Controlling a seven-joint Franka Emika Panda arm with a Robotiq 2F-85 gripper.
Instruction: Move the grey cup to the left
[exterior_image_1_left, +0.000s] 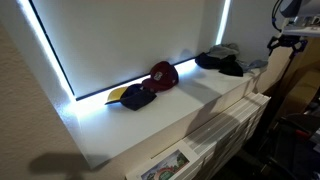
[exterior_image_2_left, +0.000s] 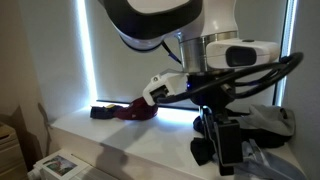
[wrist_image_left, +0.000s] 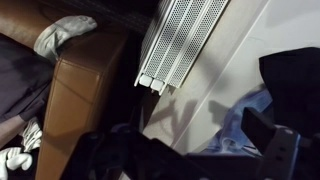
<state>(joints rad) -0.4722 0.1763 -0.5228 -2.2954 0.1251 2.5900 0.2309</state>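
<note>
The grey cup is a grey-blue fabric cap (exterior_image_1_left: 256, 66) lying at the right end of the white ledge (exterior_image_1_left: 180, 110), beside a black cap (exterior_image_1_left: 222, 63). In the wrist view its blue-grey fabric (wrist_image_left: 240, 125) lies just beneath my gripper (wrist_image_left: 195, 160), with the black cap (wrist_image_left: 295, 75) next to it. It also shows in an exterior view (exterior_image_2_left: 272, 120), partly hidden by the arm. My gripper (exterior_image_1_left: 285, 42) (exterior_image_2_left: 220, 145) hovers above that end of the ledge, jaws open and empty.
A maroon-red cap (exterior_image_1_left: 163, 74) (exterior_image_2_left: 130, 110) and a dark cap with a yellow brim (exterior_image_1_left: 135, 97) lie further along the ledge. A white slatted grille (wrist_image_left: 180, 40) runs below the ledge front. A brown leather seat (wrist_image_left: 80, 90) stands beside it.
</note>
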